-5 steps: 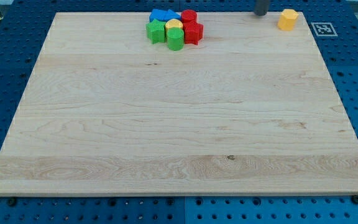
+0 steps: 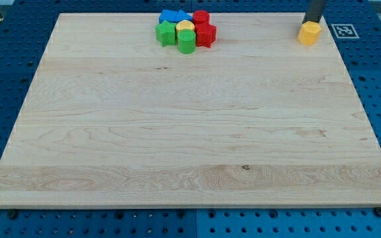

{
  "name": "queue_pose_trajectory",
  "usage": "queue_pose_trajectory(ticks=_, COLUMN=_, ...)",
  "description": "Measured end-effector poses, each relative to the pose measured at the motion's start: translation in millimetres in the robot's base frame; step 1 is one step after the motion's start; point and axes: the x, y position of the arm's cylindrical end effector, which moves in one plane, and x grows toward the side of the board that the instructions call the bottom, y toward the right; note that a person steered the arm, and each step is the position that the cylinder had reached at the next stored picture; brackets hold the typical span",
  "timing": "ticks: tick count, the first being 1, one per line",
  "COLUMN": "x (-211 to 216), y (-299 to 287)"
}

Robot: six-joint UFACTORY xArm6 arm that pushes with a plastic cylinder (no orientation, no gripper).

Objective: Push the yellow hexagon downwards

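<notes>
The yellow hexagon (image 2: 309,32) lies near the top right corner of the wooden board (image 2: 190,132). My tip (image 2: 313,22) is at the hexagon's upper edge, touching or almost touching it from the view's top. The rod rises out of the frame above it.
A tight cluster sits at the top centre: two blue blocks (image 2: 171,16), two red blocks (image 2: 202,18) (image 2: 206,34), two green blocks (image 2: 166,34) (image 2: 186,42) and a small yellow block (image 2: 185,26). A marker tag (image 2: 344,30) lies off the board at top right.
My tip has moved right, from left of the hexagon to just above it. The hexagon has shifted down by a small amount.
</notes>
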Motion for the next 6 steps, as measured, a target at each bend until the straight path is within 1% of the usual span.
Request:
queue_pose_trajectory(ticks=1, x=3.2, y=-4.5)
queue_pose_trajectory(ticks=2, x=16.3, y=-3.1)
queue_pose_trajectory(ticks=4, x=54.4, y=-4.5)
queue_pose_trajectory(ticks=6, x=87.3, y=-38.1)
